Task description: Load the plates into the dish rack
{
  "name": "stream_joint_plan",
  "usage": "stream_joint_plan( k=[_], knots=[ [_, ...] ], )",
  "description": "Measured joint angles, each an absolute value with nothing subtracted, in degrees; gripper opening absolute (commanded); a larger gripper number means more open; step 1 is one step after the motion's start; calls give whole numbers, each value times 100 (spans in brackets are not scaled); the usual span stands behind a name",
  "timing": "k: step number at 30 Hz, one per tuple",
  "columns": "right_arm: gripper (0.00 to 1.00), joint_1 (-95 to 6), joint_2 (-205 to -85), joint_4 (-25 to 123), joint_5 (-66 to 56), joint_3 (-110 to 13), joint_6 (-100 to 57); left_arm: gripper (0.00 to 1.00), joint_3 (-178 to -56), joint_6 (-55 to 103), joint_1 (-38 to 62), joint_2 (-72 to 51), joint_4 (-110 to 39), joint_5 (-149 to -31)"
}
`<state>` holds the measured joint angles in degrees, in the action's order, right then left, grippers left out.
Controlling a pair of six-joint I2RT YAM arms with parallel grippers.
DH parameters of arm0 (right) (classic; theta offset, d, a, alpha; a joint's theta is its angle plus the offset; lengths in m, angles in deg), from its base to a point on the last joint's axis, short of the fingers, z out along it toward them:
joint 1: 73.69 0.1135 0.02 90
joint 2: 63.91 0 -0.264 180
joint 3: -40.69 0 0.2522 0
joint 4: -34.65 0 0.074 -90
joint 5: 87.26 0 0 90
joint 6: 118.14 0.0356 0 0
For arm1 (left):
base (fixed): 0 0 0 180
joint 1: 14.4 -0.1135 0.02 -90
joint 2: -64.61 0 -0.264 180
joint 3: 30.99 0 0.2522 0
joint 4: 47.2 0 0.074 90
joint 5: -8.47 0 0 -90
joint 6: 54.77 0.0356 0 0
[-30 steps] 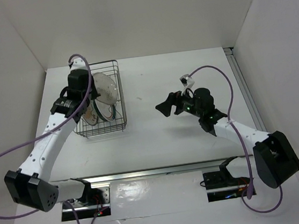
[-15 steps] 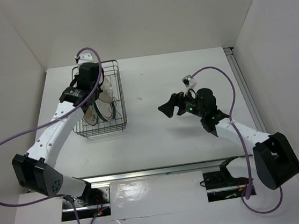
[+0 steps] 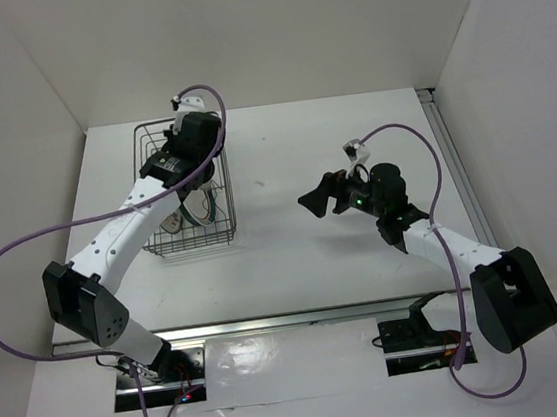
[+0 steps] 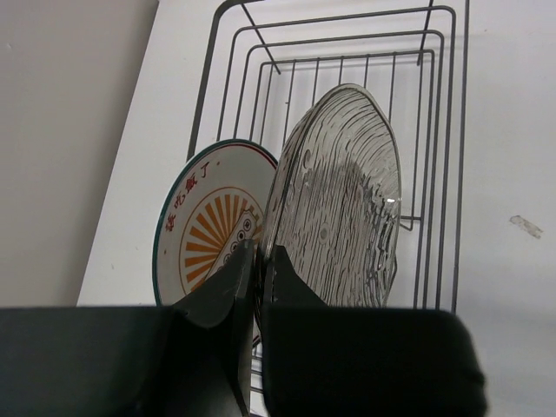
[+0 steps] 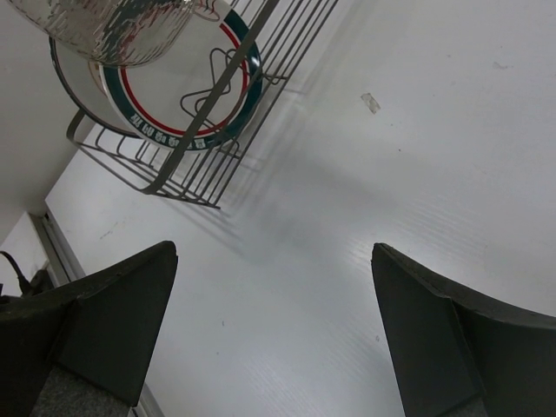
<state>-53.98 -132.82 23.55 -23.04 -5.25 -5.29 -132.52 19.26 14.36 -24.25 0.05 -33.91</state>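
On the white plate with the orange sunburst (image 4: 204,230), a few red East Asian characters stand along the rim, but they are too blurred to read with certainty. The teal-rimmed plate (image 5: 156,104) carries small white marks around its band; these are also not legible.

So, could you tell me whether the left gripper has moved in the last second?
Yes: the left gripper has turned and shifted slightly rightward over the dish rack.
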Motion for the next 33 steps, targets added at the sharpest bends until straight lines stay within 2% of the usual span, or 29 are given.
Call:
stream_joint_plan(
  k=[23, 25, 28, 32, 33],
  knots=[
    [100, -5599, -13264, 2303, -2472, -436, -501, 0, -12839, 2044, 1442, -2897, -108, -3190],
    [100, -5641, -13245, 2298, -2496, -425, -485, 3, -12839, 2046, 1455, -2985, -139, -3190],
    [100, -5691, -13207, 2298, -2535, -412, -477, 9, -12839, 2048, 1495, -3142, -148, -3186],
    [100, -5739, -13192, 2292, -2555, -407, -437, 35, -12839, 2068, 1530, -3311, -150, -3210],
    [100, -5744, -13192, 2279, -2557, -392, -426, 46, -12839, 2077, 1536, -3324, -141, -3212]
  ],
)
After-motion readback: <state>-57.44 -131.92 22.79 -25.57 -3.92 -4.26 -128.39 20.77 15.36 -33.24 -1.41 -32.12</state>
